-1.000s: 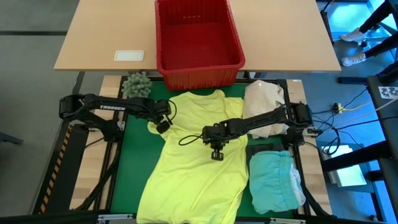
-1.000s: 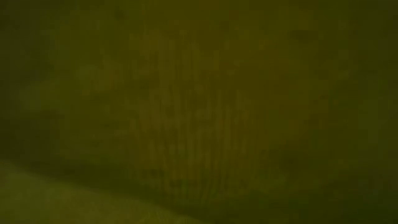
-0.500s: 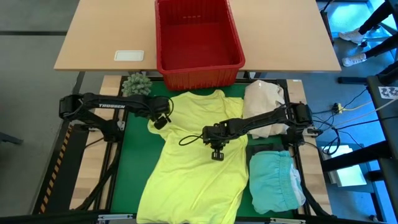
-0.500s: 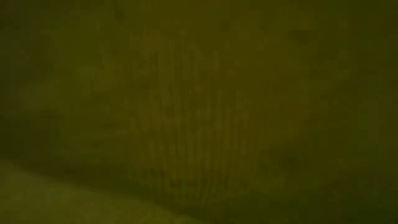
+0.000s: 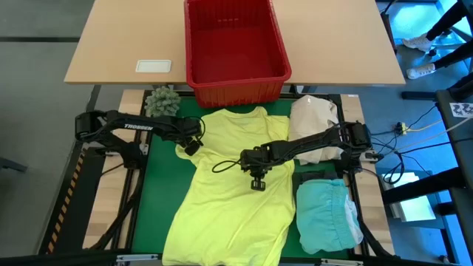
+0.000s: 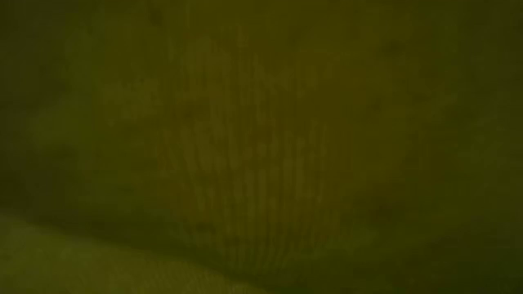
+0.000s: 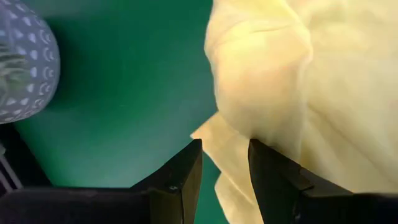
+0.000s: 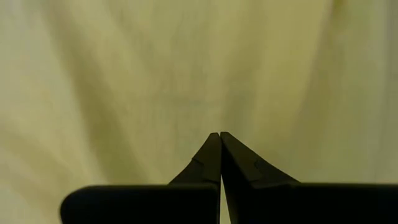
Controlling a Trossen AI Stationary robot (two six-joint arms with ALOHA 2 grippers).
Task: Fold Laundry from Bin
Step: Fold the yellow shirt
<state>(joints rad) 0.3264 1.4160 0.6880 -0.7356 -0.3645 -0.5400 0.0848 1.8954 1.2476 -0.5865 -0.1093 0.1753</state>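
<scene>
Green mat (image 5: 159,188), yellow shirt (image 5: 229,199) spread flat, red bin (image 5: 235,44) beyond.

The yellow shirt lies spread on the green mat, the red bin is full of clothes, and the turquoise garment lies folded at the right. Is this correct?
Not quite: the red bin is empty, as the high view shows. The yellow shirt does lie spread on the green mat, and the turquoise garment lies folded at the right.
</scene>
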